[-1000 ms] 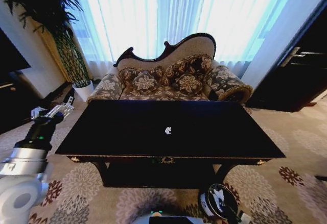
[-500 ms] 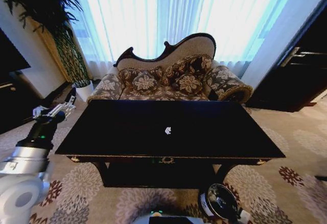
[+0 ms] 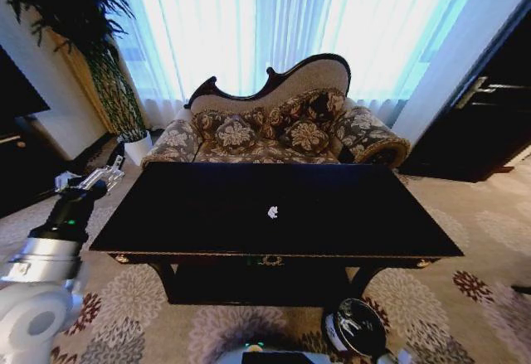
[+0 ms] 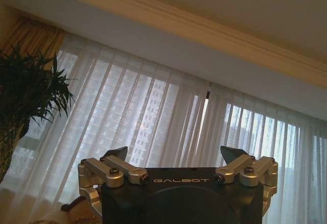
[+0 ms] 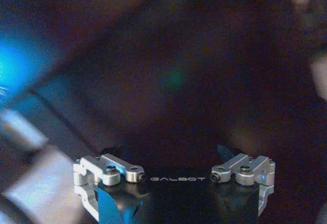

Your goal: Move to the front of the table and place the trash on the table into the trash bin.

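Head view. The glossy black table with gold edge trim stands square before the robot, its long side facing the camera and a gold ornament at the middle of the front rail. A small white paper scrap lies near the centre of the tabletop, alone on the dark surface. The black trash bin stands on the patterned carpet in front of the table, near its right front leg; the right gripper's silver fingers show over its open top. The left gripper is raised beside the table's left end, clear of the top, pointing toward the far left corner; its silver fingers stand apart with nothing between them. Behind the table sits a floral sofa before sheer curtains; a potted plant stands at the left.

Left wrist view. The left gripper looks up at the curtains and ceiling; its dark fingertips are widely spread and hold nothing.

Right wrist view. The right gripper faces dark, blurred surroundings that cannot be identified. Its linkages sit spread, but the tips merge into the dark; the jaws are open.
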Available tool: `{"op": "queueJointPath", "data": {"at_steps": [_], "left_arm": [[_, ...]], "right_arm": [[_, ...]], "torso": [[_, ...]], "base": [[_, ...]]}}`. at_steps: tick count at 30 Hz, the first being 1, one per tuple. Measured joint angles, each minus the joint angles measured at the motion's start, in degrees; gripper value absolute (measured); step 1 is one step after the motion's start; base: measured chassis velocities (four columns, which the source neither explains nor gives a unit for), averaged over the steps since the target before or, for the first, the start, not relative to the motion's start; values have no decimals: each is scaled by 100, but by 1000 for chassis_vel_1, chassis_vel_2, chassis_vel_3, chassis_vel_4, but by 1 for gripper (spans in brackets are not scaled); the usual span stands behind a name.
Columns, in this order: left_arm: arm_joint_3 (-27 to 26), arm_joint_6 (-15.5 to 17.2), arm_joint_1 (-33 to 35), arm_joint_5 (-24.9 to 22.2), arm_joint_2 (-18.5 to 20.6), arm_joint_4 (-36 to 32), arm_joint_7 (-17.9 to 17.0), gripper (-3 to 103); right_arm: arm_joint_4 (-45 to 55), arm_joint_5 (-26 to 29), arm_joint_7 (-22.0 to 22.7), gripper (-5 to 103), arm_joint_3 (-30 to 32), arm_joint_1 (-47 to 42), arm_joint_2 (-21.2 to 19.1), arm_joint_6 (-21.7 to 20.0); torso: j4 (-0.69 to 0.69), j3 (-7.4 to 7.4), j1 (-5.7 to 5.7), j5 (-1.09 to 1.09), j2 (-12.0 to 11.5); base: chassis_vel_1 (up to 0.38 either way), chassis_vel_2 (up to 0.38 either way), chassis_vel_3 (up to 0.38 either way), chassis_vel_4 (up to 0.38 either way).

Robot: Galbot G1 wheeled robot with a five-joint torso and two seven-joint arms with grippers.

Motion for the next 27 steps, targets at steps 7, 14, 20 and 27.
{"op": "queueJointPath", "data": {"at_steps": [7,14,20,27], "left_arm": [[14,0,13,8,-22,0,0,100],[-68,1,44,-16,-21,0,-1,100],[-8,16,46,-10,-62,0,-3,100],[-77,21,76,-15,-55,0,-5,100]], "right_arm": [[688,409,-736,100,103,-340,10,-1],[1387,722,-1471,100,392,-729,-13,-51],[2305,1095,-1644,100,654,-909,-41,-217],[3354,1641,-1320,100,1047,-1006,-158,-384]], "torso": [[1,0,0,0,0],[1,0,0,0,0],[0,0,0,0,0],[1,0,0,0,0]], "base": [[0,0,0,0],[0,0,0,0],[0,0,0,0],[0,0,0,0]]}}
